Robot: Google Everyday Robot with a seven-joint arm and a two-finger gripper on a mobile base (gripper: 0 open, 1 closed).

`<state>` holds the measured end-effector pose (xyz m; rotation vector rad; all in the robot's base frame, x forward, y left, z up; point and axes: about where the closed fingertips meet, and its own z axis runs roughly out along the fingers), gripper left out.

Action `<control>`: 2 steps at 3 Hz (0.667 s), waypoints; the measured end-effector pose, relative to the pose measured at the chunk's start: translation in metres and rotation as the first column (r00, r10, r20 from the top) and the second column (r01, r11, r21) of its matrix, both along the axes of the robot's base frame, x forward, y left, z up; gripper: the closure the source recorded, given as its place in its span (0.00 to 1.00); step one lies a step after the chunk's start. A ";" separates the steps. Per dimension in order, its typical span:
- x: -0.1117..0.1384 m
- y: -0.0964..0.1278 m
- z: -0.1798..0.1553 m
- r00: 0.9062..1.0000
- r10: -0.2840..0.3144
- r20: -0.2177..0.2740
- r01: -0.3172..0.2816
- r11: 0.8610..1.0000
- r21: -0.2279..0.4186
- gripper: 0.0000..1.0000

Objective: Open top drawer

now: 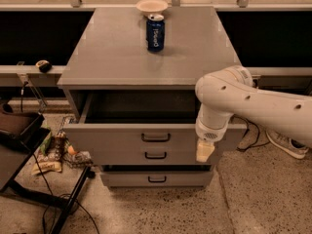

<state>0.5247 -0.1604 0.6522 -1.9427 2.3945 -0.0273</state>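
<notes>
The top drawer (112, 136) of the grey cabinet is pulled out, with its dark interior showing behind the flat front panel and a small black centre handle (155, 137). Two shorter drawers sit below it, the middle one (155, 155) shut and the bottom one (156, 179) slightly out. My gripper (204, 151) hangs from the white arm in front of the right end of the top drawer's front, a little right of the handle and apart from it.
A blue soda can (155, 32) and a small white bowl (152, 5) stand on the cabinet top (97, 48). Snack bags (54, 152) and a black stand with cables (29, 179) lie at the left. A cable and a shoe (287, 145) are at the right.
</notes>
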 end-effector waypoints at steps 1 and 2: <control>0.000 0.000 0.007 1.000 0.000 0.000 0.000 1.000 0.000 0.69; 0.000 0.000 0.012 1.000 0.000 0.000 0.000 1.000 0.000 0.93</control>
